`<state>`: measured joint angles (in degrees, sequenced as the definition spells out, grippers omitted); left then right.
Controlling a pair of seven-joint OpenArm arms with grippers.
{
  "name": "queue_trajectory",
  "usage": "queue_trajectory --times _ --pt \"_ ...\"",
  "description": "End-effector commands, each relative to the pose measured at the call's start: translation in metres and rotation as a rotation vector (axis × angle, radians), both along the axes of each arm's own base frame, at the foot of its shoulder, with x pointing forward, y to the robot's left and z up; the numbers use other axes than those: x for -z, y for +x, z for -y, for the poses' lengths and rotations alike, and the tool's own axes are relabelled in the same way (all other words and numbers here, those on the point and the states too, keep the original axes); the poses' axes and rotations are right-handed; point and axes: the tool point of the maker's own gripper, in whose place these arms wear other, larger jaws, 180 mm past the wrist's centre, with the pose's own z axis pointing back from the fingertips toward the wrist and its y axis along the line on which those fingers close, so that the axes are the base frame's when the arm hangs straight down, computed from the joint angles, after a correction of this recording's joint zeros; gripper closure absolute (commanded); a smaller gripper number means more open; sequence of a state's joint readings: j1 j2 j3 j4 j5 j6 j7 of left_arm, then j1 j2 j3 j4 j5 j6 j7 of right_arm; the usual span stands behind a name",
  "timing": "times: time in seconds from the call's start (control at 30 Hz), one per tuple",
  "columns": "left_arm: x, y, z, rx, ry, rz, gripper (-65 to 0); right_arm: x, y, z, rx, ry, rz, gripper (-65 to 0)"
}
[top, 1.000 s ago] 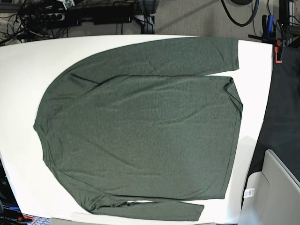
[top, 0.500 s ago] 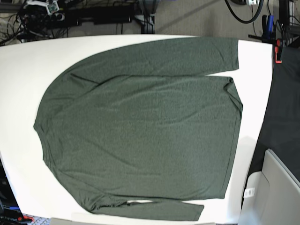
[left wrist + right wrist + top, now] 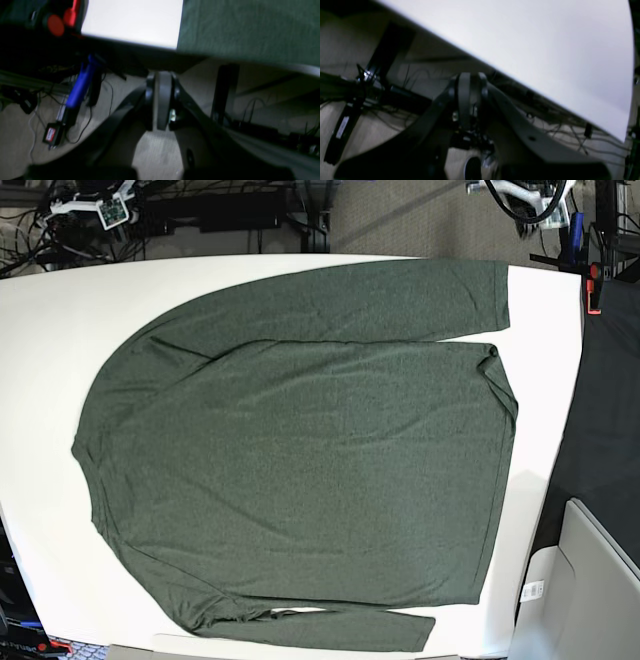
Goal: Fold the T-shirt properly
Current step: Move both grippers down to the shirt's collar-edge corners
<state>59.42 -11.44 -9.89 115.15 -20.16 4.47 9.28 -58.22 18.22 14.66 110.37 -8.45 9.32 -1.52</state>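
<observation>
The large dark olive-green heathered knit long-sleeved T-shirt [image 3: 300,455] lies spread flat and face-down-or-up (cannot tell which) on the white rectangular table [image 3: 40,360], collar toward the base view's left edge, hem toward the right. One sleeve runs along the far edge of the table, its cuff near the far right corner; the other lies along the near edge, tucked close beside the body. This open, smoothed layout reads as a starting pose: every edge is reachable and no fold is yet made. The left pincer [image 3: 162,100] hangs off the table, beyond its far edge, with the two black jaws pressed together and nothing between them; from its wrist view the sleeve fabric and a bare strip of table show just above it. The right pincer [image 3: 470,97] likewise sits past the table's far edge, jaws together and empty, facing the bare white surface. Judgement: both arms are moving but still clear of the cloth, so the task stands at its very beginning. The far sleeve is the closest fabric to the left pincer and a likely first grasp.
</observation>
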Motion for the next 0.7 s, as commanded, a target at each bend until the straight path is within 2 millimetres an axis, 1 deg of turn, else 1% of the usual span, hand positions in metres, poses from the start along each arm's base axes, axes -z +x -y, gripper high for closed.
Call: queue_trajectory --times 0.0,0.17,0.27,0.33,0.47,0.6,0.67 --pt "-0.010 0.008 0.000 0.015 0.012 0.027 -1.0 -0.011 0.005 -0.002 -0.016 0.001 0.037 -5.0" --pt "-0.012 0.042 0.004 0.010 -0.014 0.045 -1.1 -0.026 0.023 0.000 -0.020 -0.013 0.101 -5.0" --pt "-0.010 0.059 0.005 0.003 -0.031 0.041 -1.2 -0.031 0.034 0.001 -0.019 -0.019 0.133 -5.0" --pt "-0.007 0.070 0.007 0.000 -0.049 0.021 -1.6 -0.030 0.041 0.005 0.003 -0.036 0.125 -5.0" --pt "0.000 0.089 0.009 -0.016 -0.087 -0.053 -6.6 -0.034 0.059 0.011 0.040 -0.062 0.127 -5.0" --pt "0.001 0.101 0.012 -0.020 -0.108 -0.081 -9.2 -0.040 0.073 0.012 0.049 -0.064 0.162 -5.0" --pt "0.000 0.104 0.012 -0.019 -0.110 -0.077 -12.0 -0.042 0.078 0.013 0.049 -0.065 0.179 -5.0"
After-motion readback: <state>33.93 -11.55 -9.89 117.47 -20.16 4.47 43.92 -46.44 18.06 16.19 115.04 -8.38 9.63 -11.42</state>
